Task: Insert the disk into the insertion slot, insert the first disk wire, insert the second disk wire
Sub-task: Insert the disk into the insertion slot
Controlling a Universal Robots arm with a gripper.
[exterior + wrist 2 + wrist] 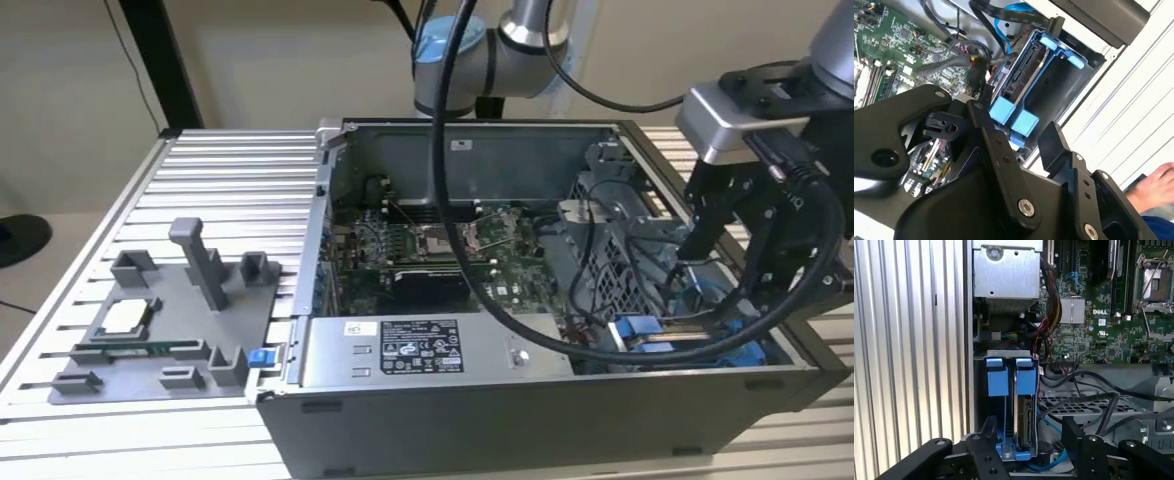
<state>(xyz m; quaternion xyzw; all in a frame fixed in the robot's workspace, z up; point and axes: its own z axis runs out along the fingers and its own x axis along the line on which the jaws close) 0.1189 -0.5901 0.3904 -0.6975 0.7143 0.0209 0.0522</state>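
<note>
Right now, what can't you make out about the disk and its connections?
- Disk connector end: both wrist views, tucked behind its blue frame and cables.
- Exterior view: the hand and black cable cover the disk.
- Plugged in or not: cannot tell.
</note>
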